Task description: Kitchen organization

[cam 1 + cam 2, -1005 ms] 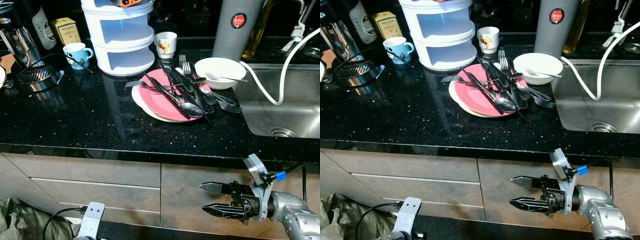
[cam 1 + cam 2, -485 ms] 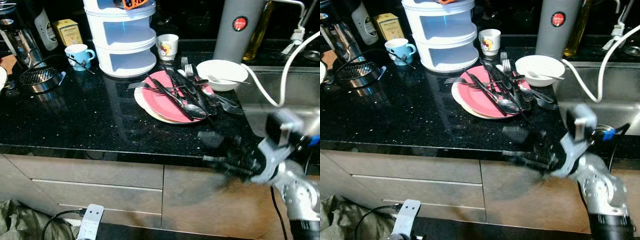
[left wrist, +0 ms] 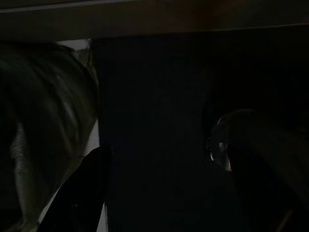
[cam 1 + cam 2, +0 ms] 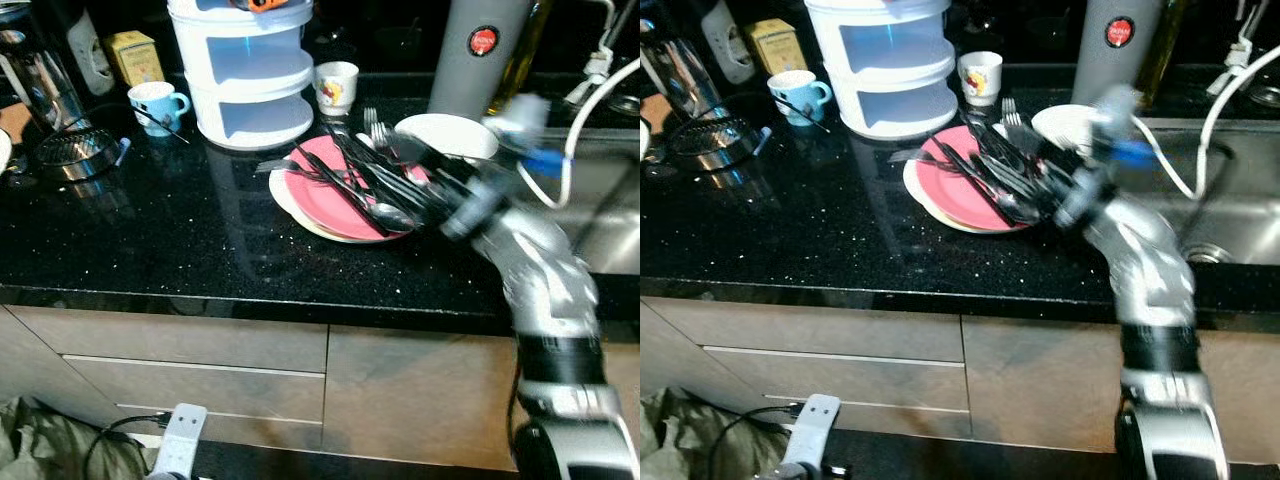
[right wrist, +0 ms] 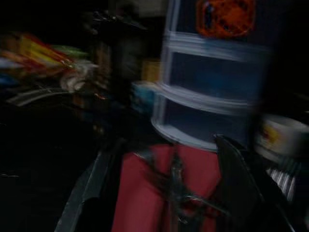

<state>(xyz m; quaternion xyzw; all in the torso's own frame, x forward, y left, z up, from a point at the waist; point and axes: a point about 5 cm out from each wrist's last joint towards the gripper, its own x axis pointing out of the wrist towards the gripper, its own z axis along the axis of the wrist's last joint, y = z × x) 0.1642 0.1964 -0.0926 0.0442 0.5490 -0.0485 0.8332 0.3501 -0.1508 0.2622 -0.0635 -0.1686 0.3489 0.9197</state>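
I see my right end effector [image 4: 415, 175] over the cutlery [image 4: 375, 190] on the pink plate [image 4: 330, 195] — fingers spread, blurred.

a home kitchen, plainly. black speckled stone counter [image 4: 200, 240] above wooden drawer fronts [image 4: 170, 350], stainless sink [image 4: 1230, 225] at 3 o'clock. used pink plate [image 4: 325, 195] heaped with cutlery [image 4: 375, 185] at centre, white bowl [image 4: 455, 135] beside it. at 12 o'clock a white tiered container [image 4: 250, 70]; blue cup [image 4: 155, 105] and coffee pot [image 4: 35, 80] toward 10 o'clock.
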